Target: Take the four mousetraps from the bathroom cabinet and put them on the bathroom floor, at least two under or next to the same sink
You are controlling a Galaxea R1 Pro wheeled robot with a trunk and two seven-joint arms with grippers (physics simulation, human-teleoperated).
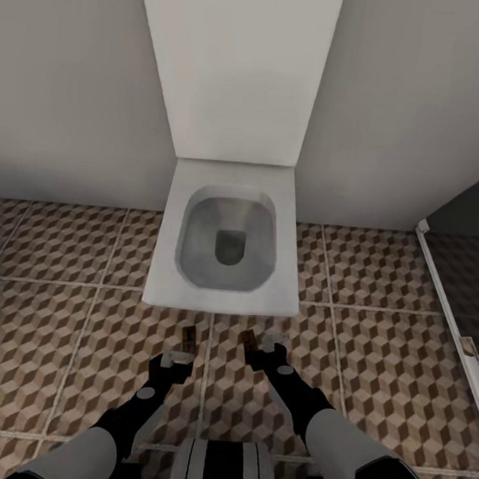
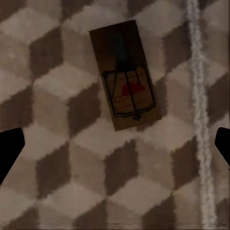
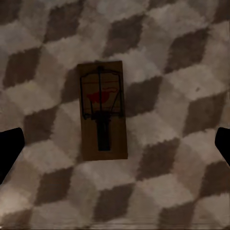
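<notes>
Left claw (image 2: 115,143) spread, empty above mousetrap (image 2: 125,74); right claw (image 3: 115,143) spread above second mousetrap (image 3: 102,110).

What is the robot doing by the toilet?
It has two mousetraps lying flat on the patterned floor in front of the white toilet. The left tool hangs open above one mousetrap, and the right tool hangs open above the other mousetrap. Neither tool is holding anything.

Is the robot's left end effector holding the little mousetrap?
No, the mousetrap lies flat on the bathroom floor, and the open left end effector sits apart from it.
</notes>
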